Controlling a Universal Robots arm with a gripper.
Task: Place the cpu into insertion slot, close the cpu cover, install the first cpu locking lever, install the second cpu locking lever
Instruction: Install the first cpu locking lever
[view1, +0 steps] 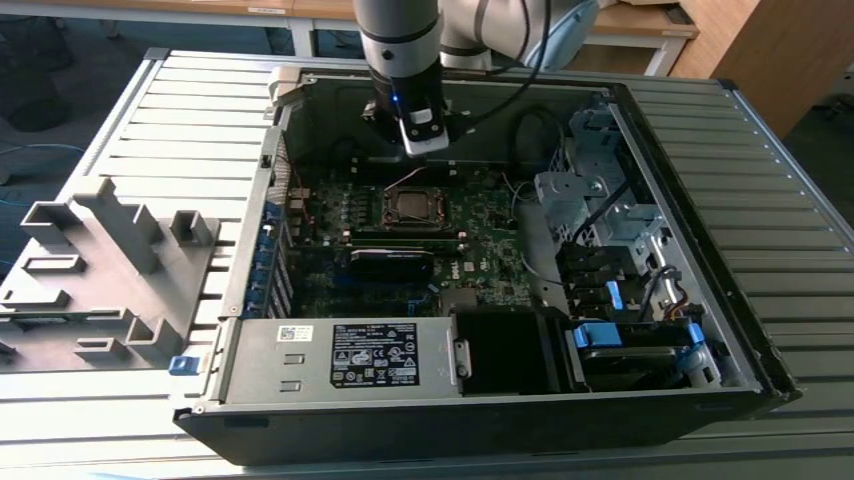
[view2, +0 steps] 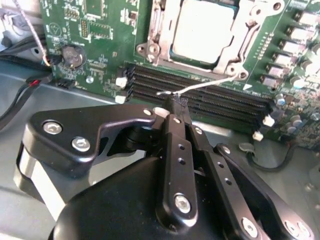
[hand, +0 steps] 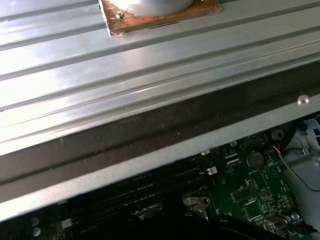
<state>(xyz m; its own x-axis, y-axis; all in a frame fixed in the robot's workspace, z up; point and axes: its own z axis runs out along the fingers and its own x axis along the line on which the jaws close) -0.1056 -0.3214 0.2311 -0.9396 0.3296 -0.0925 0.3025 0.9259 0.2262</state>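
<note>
Grey moulded tray (view1: 100, 275) sits on the ribbed table (view1: 761, 180), exterior view's left. Coin cell (view2: 73, 56) beside the memory slots (view2: 200, 95); blue drive caddies (view1: 634, 340), possibly.

Arm (view1: 400, 50) vertical, wrist pointing down; pincer (view2: 178, 102) fingers pressed together.

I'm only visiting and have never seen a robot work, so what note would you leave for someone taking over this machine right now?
Tool: closed, its tip on the free end of a thin wire locking lever, apparently pinching it.
Things: the cpu lies in the insertion slot, and the cpu cover is down over it.
Done: cpu placed, cover closed.
Left: this lever stands out from the socket, not yet latched. I cannot tell how the other lever stands.
</note>
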